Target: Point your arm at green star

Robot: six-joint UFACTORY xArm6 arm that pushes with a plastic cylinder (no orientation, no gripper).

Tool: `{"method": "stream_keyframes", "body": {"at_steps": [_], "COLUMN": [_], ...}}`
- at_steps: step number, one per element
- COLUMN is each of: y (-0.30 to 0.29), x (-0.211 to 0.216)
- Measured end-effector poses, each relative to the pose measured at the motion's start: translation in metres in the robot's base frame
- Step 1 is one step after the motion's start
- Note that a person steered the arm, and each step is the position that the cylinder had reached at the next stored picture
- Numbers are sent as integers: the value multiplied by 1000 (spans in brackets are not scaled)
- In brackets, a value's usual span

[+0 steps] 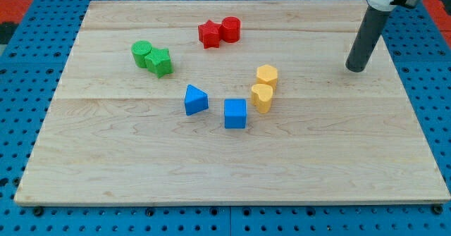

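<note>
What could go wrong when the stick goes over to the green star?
1. My tip is at the view's right, far from the green star. A straight path might pass close to the yellow blocks or the red blocks and bump them.
2. The green round block touches the star, so I might point at the wrong one or shove both.
</note>
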State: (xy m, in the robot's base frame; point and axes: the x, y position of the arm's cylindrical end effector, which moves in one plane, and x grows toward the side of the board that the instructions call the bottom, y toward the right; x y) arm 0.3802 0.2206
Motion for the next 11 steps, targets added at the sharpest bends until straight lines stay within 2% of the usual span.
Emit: {"method": "stream_keyframes", "body": {"at_steps": [2,3,4,5,8,11], "y": [-2,-74,-129,-150,-204,-274], "x": [1,-28,-32,-32,-18,14]}}
